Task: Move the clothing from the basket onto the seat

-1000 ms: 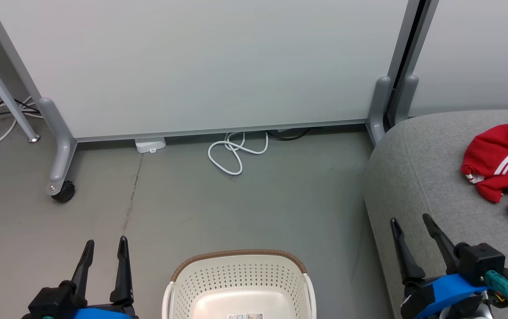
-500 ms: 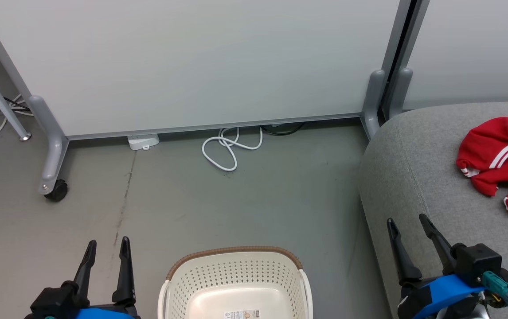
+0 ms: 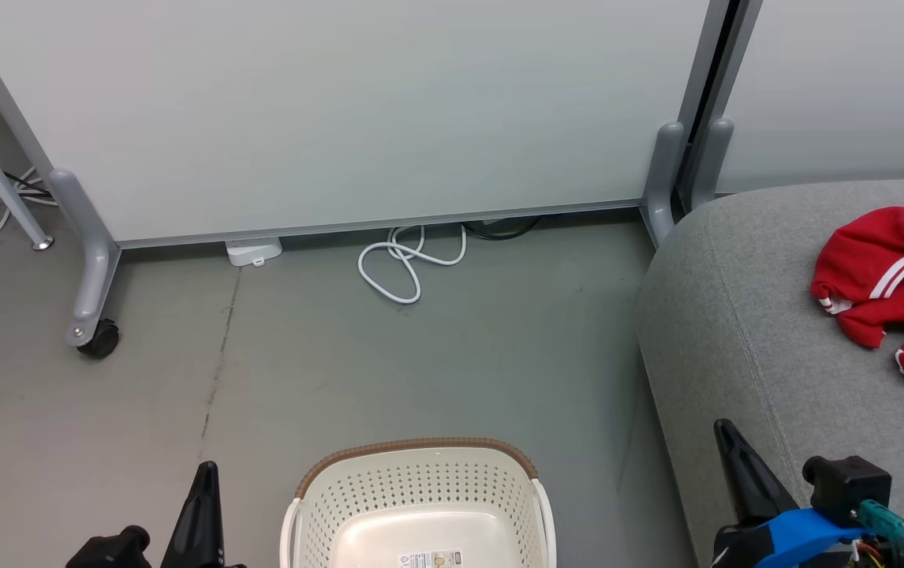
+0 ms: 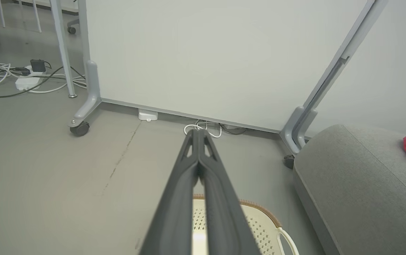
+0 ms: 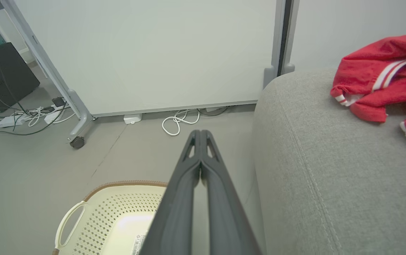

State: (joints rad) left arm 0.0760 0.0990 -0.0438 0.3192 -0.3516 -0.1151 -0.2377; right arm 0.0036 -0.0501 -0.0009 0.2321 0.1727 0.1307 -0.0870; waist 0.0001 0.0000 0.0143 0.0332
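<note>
Left gripper (image 4: 198,134) and right gripper (image 5: 200,134), lately parted, are pressed together empty; with clothing (image 3: 886,268) on seat (image 3: 736,331) and basket (image 3: 420,446) bare, the task is judged complete.

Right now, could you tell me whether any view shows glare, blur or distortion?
Head view: evenly lit and sharp, the clothing crisp on the seat. Left wrist view: the wide-angle lens slants the partition post. Right wrist view: a bright glare patch on the basket floor.
</note>
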